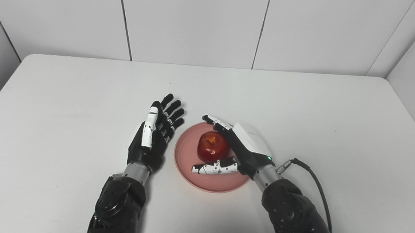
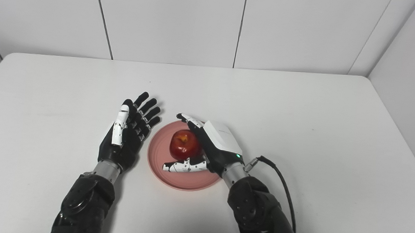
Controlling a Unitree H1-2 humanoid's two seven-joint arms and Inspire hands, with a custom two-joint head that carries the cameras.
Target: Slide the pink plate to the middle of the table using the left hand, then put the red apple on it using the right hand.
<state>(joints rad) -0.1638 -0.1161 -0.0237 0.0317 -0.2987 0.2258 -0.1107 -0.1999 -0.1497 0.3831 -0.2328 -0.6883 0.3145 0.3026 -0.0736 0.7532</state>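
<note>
Left eye view sets the pink plate (image 1: 189, 170) on the white table (image 1: 66, 95), and everything else is placed from that plate. The red apple (image 1: 212, 146) sits on the plate, in its far half, stem dimple up. The right hand (image 1: 234, 147) lies over the plate's right side with its fingers (image 1: 216, 122) curved round the apple's far side and its thumb (image 1: 214, 167) stretched across the plate on the apple's near side. The apple is cupped between them, the fingers close against its skin; whether the thumb touches the fruit cannot be told. The white back of this hand faces up, with a small green light near the wrist, and a black cable (image 1: 316, 186) loops off the plate's right toward the near edge of the table.

The left hand (image 1: 155, 136) is just beside the plate's left rim, apart from it, palm turned toward the plate, its fingers straight, slightly fanned and holding nothing.

The right eye view shows the same layout shifted left in the picture. It shows a somewhat narrower strip of bare table between the left hand (image 2: 126, 132) and the plate's rim (image 2: 153, 164), and more of the table to the plate's right. The left eye view shows more of the table to the plate's left.
</note>
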